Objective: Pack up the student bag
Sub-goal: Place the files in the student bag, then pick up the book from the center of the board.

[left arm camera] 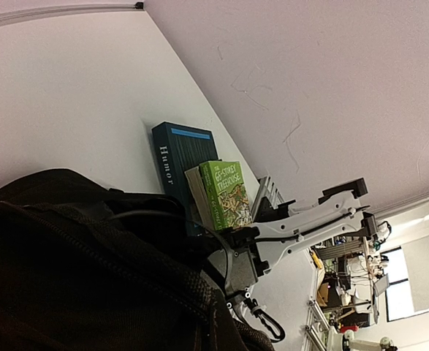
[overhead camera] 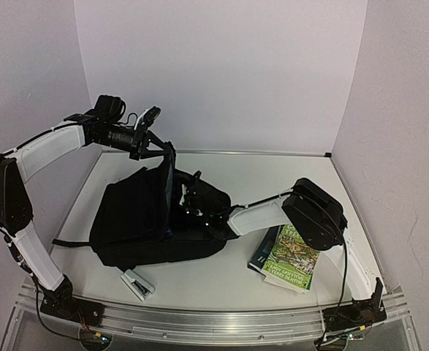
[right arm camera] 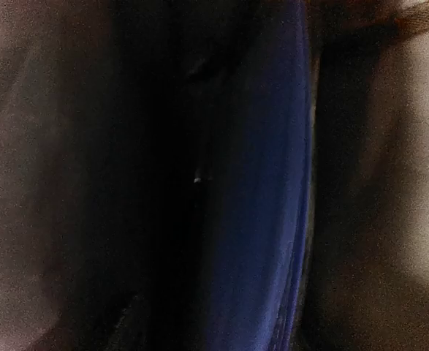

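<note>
Well, packing is part done at best. My left pincer (overhead camera: 158, 152) is clamped on the raised top edge of the black backpack (overhead camera: 134, 216), which lies centre-left between my arms. My right pincer is buried inside; spread or holding, I cannot tell. Left outside are two books, a green paperback (overhead camera: 293, 256) atop a Humor volume (left arm camera: 181, 157), and one stapler (overhead camera: 137, 284).

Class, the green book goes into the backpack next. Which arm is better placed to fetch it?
Right, probably: the green book lies beside the right arm, while the left gripper holds the student bag open.
</note>
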Tool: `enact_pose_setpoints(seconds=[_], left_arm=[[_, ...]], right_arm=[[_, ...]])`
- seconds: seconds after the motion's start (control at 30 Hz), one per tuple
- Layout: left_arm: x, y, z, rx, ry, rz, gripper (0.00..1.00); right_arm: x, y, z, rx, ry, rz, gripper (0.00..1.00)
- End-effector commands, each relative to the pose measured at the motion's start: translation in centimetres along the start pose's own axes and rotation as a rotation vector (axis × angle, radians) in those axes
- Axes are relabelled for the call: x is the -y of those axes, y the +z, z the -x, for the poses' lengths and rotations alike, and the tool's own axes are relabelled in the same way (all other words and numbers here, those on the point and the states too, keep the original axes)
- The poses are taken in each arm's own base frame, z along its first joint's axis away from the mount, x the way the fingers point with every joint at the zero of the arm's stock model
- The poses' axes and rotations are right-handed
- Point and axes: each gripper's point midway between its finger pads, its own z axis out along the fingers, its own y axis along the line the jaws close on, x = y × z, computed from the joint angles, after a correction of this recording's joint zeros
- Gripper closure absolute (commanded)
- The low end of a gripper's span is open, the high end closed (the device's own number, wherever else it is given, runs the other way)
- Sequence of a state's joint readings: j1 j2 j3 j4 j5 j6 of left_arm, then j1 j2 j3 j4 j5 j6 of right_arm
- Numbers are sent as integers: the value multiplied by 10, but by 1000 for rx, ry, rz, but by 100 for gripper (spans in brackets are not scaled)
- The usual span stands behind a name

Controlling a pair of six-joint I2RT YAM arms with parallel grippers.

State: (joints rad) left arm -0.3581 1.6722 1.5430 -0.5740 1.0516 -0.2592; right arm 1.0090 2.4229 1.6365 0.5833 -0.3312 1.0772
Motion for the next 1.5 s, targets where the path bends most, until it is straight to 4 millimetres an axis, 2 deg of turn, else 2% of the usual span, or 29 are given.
enact_pose_setpoints(seconds=[0.0,0.03,0.23,0.4,0.5,0.63,0.83,0.97,1.17,1.23,1.4,1.47], left_arm=[[12,-15,15,60,85,8,100],[9,-18,15,65,80,25,100],[-4,-35,12,90,58,113,100],[-17,-52,5,115,36,177,100],[-25,-60,0,127,15,206,100],[-34,-62,-7,124,2,226,100],[-53,-55,-17,110,-30,220,100],[-60,-49,-21,87,-57,191,100],[-63,-48,-25,80,-69,194,100],[-61,-50,-25,85,-60,194,100],[-59,-50,-26,87,-58,192,100],[-58,-50,-26,87,-57,191,100]], right_arm=[[-58,-34,32,91,-142,-15,33],[-68,-45,37,105,-164,-25,30],[-93,-114,51,157,-269,-129,10],[-94,-178,55,189,-308,-262,2],[-85,-215,57,207,-315,-373,2],[-50,-275,60,216,-265,-579,2],[22,-378,67,252,-45,-801,2],[59,-427,61,315,85,-898,2],[118,-476,45,386,302,-968,2],[127,-486,44,425,338,-965,2],[149,-475,23,389,405,-881,3],[158,-468,15,380,426,-842,7]])
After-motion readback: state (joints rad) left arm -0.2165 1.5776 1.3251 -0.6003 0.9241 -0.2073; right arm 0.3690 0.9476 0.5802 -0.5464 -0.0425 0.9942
